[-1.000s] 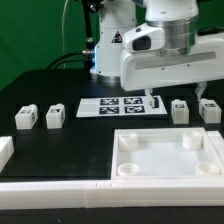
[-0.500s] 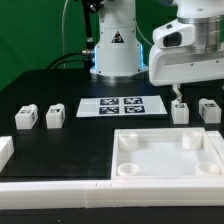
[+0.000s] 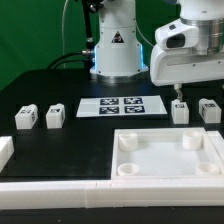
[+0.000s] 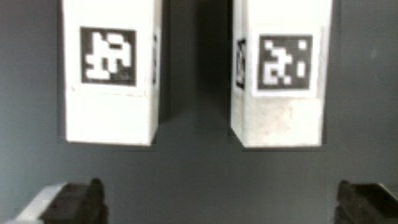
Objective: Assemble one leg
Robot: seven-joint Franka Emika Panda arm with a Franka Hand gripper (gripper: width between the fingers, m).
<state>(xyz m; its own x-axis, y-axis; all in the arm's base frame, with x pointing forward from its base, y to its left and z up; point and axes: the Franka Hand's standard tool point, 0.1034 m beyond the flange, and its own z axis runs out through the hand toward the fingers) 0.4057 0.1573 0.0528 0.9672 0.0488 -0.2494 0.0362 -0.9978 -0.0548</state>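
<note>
Two white legs stand side by side at the exterior view's right: one (image 3: pixel 180 110) directly under my gripper (image 3: pixel 178 93), the other (image 3: pixel 209 109) beside it. In the wrist view both show from above, each with a black-and-white tag: one leg (image 4: pixel 114 75) and the other (image 4: pixel 281 78). My gripper (image 4: pixel 221 200) is open and empty, its dark fingertips (image 4: pixel 71 202) spread wide just short of the two legs. Two more legs (image 3: pixel 26 117) (image 3: pixel 55 115) stand at the exterior view's left. The large white tray-like piece (image 3: pixel 166 156) with corner sockets lies in front.
The marker board (image 3: pixel 121 106) lies flat in the middle of the black table. A white rail (image 3: pixel 60 188) runs along the front edge, with a white block (image 3: pixel 5 150) at the left. The robot base (image 3: pixel 115 50) stands at the back.
The arm has moved farther to the exterior view's right, ending above the right pair of legs. In the last half second it has barely moved. The gripper stays open.
</note>
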